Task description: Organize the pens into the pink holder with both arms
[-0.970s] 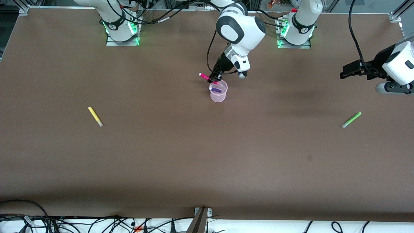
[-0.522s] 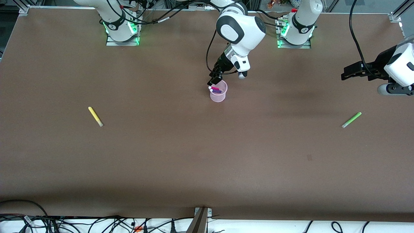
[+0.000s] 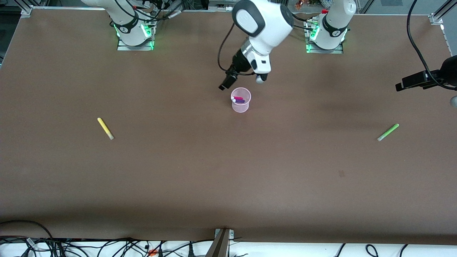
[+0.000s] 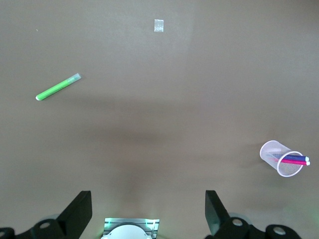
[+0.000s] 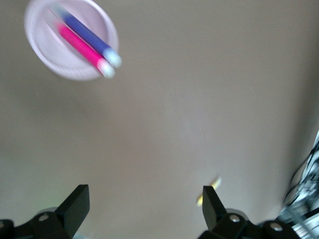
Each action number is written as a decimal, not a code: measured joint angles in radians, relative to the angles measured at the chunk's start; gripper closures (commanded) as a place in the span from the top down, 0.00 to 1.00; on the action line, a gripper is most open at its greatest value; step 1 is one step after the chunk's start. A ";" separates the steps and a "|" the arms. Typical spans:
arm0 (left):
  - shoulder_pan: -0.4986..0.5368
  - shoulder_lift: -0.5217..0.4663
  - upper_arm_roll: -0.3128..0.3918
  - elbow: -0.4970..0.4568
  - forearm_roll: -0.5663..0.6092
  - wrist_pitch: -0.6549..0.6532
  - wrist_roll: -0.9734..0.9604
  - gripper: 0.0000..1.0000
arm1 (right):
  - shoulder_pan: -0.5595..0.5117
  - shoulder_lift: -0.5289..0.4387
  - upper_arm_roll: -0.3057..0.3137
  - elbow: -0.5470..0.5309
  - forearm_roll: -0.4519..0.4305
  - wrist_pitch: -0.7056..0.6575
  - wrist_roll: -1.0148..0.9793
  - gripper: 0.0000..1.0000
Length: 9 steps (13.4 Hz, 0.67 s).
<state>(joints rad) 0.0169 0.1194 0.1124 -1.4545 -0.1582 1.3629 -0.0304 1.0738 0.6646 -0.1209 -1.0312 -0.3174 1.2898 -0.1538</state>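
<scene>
While both hands gape empty, the translucent round pink holder (image 3: 241, 101) stands on matte brown table (image 3: 214, 171).

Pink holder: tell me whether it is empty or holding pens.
Holding pens. The pink holder stands upright with the magenta pen and the purple pen inside it, their pale ends leaning over its rim.

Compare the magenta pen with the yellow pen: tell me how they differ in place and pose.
The magenta pen sits in the pink holder, leaning on its rim beside the purple pen; the yellow pen lies flat on the bare table, toward the right arm's end. The magenta pen is already sorted; the yellow pen is not. Neither is held by a gripper. Both are short, slim markers with a pale end.
</scene>
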 measured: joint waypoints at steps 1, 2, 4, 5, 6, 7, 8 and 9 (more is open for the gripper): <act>-0.003 0.001 -0.016 0.000 0.013 0.000 0.000 1.00 | -0.058 -0.069 -0.016 -0.001 0.050 -0.054 -0.005 1.00; -0.006 0.002 -0.043 0.000 0.045 0.000 0.000 1.00 | -0.133 -0.131 -0.030 -0.004 0.099 -0.091 -0.028 1.00; -0.013 0.002 -0.105 0.003 0.111 0.006 -0.001 1.00 | -0.297 -0.215 -0.064 -0.014 0.155 -0.122 -0.155 1.00; -0.017 0.002 -0.120 0.006 0.129 0.007 -0.002 1.00 | -0.372 -0.238 -0.095 -0.021 0.172 -0.124 -0.234 1.00; -0.018 0.002 -0.123 0.008 0.136 0.007 -0.002 1.00 | -0.437 -0.250 -0.134 -0.026 0.198 -0.124 -0.290 1.00; -0.015 0.003 -0.122 0.009 0.138 0.007 -0.002 1.00 | -0.482 -0.254 -0.181 -0.031 0.235 -0.124 -0.313 1.00; -0.012 0.003 -0.120 0.010 0.138 0.007 -0.002 1.00 | -0.515 -0.254 -0.241 -0.034 0.282 -0.123 -0.325 1.00; -0.009 0.003 -0.119 0.010 0.138 0.007 -0.002 1.00 | -0.532 -0.255 -0.307 -0.040 0.331 -0.122 -0.330 1.00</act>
<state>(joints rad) 0.0079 0.1220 -0.0071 -1.4448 -0.0204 1.3700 -0.0319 0.5413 0.4097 -0.4274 -1.0708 0.0140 1.1680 -0.4834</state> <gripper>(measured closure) 0.000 0.000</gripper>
